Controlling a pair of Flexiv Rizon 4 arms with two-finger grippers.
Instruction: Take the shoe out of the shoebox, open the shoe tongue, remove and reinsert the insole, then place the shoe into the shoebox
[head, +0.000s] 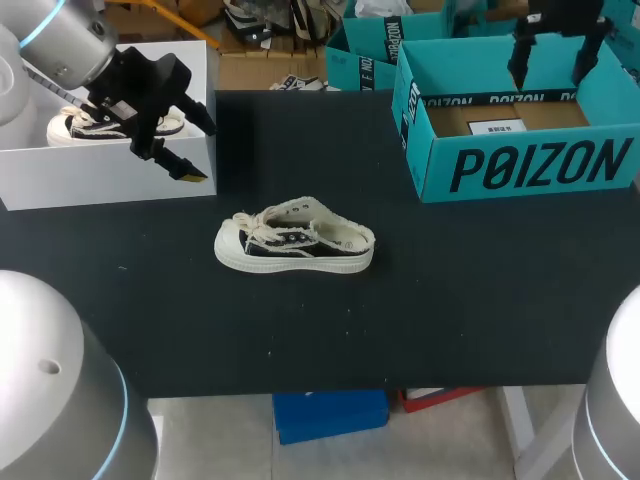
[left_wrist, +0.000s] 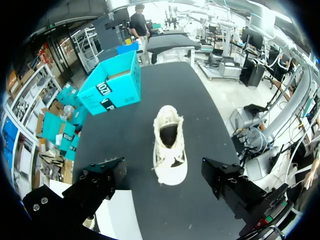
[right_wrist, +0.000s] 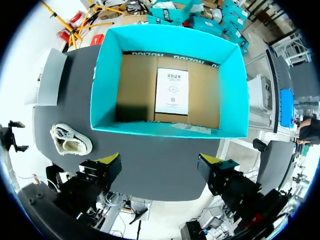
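Logging one low canvas sneaker (head: 295, 245) sitting on its sole at the middle of the black table (head: 450, 310), toe toward 9 o'clock, heel toward 3, untouched. Reading this as the shoe already taken out and parked in open space for the tongue and insole work, apparently not yet begun. Placing the teal shoebox (head: 520, 150) at 2 o'clock from the sneaker, well apart, open-topped, holding only a white paper slip (right_wrist: 172, 92) on its cardboard floor; probably waiting empty for the return. Spotting the right gripper (head: 552, 62) hanging over that box with fingers spread, gripping nothing. Finding the left gripper (head: 197, 147) at 10 o'clock from the sneaker, by the near corner of a white box (head: 100, 180), likewise spread and empty, aiming along the table at the sneaker, likely poised for a reach. Counting: two shoes in all, with a second sneaker (head: 75, 125) inside the white box; two boxes; two grippers; one slip.
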